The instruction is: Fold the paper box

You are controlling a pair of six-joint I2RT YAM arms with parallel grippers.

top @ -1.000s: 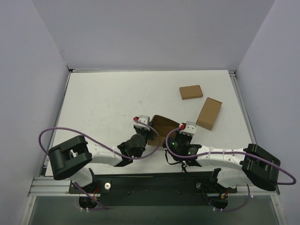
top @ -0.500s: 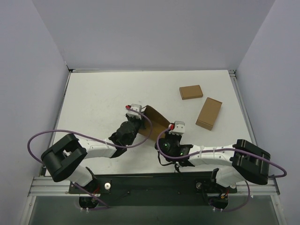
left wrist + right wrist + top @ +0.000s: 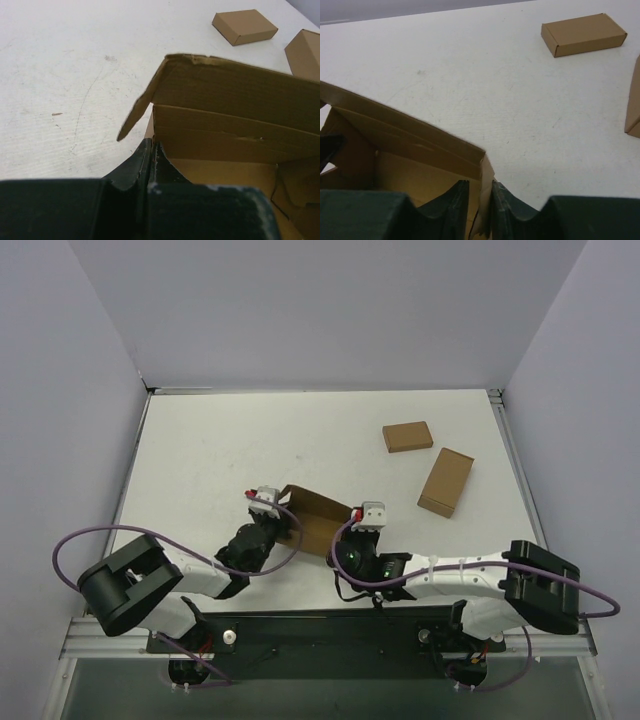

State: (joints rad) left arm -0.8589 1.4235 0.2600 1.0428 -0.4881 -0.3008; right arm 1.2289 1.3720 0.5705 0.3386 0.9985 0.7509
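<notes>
The paper box (image 3: 315,522) is a brown cardboard tray with raised walls, lying near the table's front between my two grippers. My left gripper (image 3: 268,502) is at its left end. In the left wrist view the left gripper (image 3: 151,150) is shut, pinching the left wall of the paper box (image 3: 225,95); a loose flap sticks out to the left. My right gripper (image 3: 368,515) is at the right end. In the right wrist view the right gripper (image 3: 480,192) stands slightly open, straddling the end wall of the paper box (image 3: 405,140), with a small gap at the left finger.
Two smaller closed brown boxes lie at the back right: one flat box (image 3: 407,436) and a longer one (image 3: 446,482) nearer the right edge. White walls enclose the table on three sides.
Both arms have carried the box left, and it has turned. The right jaws have parted slightly; the left has stayed shut.
</notes>
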